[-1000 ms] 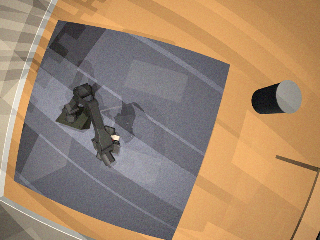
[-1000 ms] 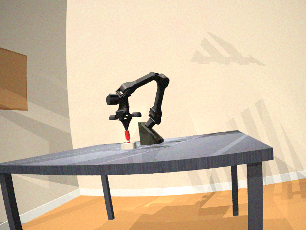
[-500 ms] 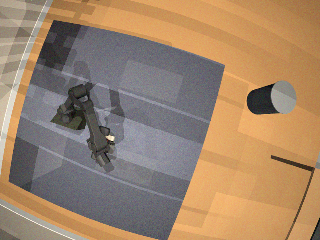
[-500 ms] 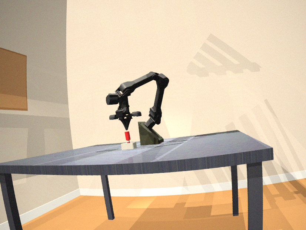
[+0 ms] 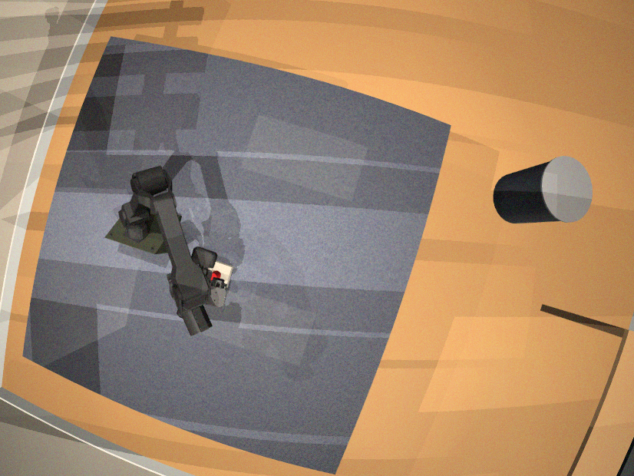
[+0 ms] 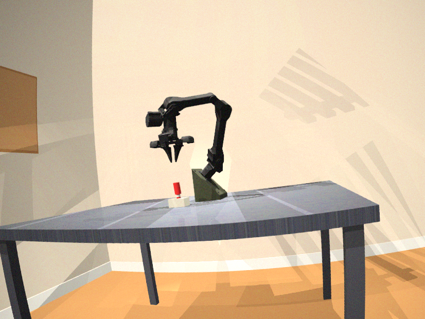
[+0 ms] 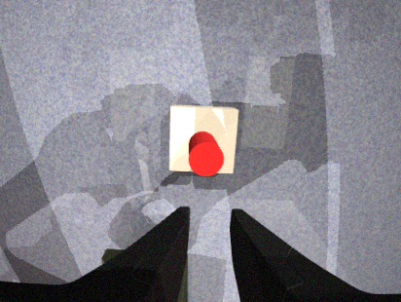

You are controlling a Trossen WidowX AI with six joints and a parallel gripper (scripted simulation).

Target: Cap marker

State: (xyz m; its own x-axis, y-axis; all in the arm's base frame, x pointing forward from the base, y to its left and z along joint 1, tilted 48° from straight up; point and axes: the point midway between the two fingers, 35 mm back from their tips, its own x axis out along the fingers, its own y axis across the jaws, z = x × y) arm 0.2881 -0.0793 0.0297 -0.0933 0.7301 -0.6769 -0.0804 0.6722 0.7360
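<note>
From above, the arm [image 5: 176,256] covers part of the holder block [image 5: 225,270]; marker [image 6: 177,197] barely shows — cap [image 6: 176,188] hides it.
</note>
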